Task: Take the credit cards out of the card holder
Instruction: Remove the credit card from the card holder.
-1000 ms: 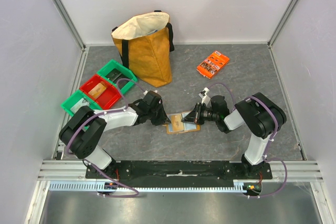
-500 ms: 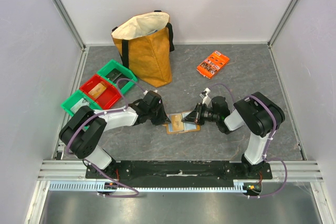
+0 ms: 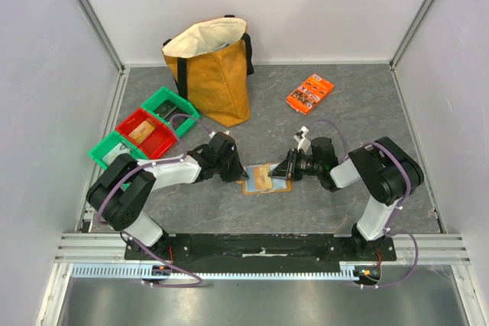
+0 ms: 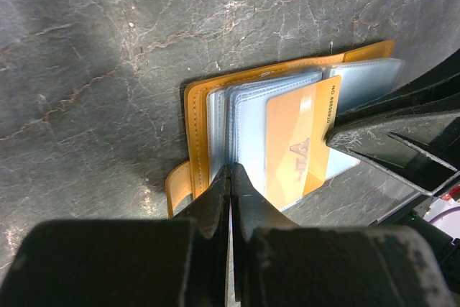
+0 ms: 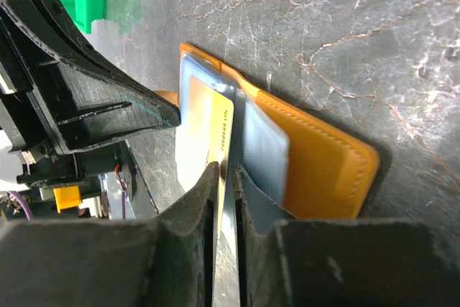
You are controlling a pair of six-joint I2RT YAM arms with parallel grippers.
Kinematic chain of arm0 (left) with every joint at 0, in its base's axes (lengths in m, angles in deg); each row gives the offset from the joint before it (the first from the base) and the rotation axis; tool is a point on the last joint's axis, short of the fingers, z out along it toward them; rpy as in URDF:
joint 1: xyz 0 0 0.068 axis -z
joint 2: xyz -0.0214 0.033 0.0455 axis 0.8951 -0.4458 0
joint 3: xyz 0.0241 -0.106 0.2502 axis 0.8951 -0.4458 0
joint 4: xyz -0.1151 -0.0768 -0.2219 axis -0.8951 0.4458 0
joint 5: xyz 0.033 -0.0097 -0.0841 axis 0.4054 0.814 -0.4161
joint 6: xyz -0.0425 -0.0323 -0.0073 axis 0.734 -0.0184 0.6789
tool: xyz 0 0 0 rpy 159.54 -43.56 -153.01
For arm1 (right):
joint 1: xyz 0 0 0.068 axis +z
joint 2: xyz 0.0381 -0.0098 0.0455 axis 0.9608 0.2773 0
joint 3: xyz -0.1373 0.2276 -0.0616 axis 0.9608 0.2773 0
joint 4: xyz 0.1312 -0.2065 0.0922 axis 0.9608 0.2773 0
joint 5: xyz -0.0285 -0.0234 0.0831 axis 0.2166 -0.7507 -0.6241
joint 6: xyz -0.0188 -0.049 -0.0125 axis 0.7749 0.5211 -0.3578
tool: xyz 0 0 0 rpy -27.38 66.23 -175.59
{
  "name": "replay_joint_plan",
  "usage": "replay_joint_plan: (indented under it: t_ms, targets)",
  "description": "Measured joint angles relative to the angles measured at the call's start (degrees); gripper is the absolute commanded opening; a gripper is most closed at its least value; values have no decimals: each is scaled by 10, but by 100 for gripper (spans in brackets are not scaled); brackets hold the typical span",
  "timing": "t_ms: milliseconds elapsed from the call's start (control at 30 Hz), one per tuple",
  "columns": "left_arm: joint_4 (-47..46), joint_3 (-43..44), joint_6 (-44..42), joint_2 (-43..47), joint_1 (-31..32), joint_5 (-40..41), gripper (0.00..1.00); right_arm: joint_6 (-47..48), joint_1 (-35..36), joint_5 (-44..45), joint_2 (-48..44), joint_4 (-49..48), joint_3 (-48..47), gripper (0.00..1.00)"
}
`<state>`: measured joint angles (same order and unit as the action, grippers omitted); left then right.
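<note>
Left gripper (image 4: pixel 230 177): fingers are brought together with only a hairline between them, clamped on the near edge of the holder's pale pockets (image 4: pixel 248 116).
Right gripper (image 5: pixel 226 177): fingers are set close together, slightly open around the card, whose edge is seen running in between them.
Holder (image 4: pixel 198 116): laid open and flat on the table (image 3: pixel 344 120), between the two grippers and gripped by the left one only. Its tan cover is seen under the pockets.
Card (image 4: pixel 291 145): yellow-orange, with a line of print along one edge. It is seen just ahead and to the right of the left fingertips, lying on the pockets. How far it is out of its pocket cannot be told.
Gripper tips: pointed at each other across the holder, near but apart.
Bag (image 3: pixel 214 74): stood upright beyond the left gripper, well apart.
Bins (image 3: pixel 145 131): set to the left of the left gripper.
Packet (image 3: pixel 309 93): laid beyond the right gripper, well apart.
</note>
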<state>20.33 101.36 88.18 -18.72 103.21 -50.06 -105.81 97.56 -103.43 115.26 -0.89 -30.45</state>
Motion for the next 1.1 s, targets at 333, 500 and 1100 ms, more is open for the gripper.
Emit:
replay_joint_plan:
  t_ms: [333,500,1100]
  targets:
    - [-2,0,0,0,0,-2,2,-4,5,-9,10,2,-10,26]
    - [-3,-2,0,0,0,-2,2,-7,13,-11,29,-9,-21,2]
    - [-27,-11,0,0,-1,-8,11,64,-56,27,-107,161,-7,0]
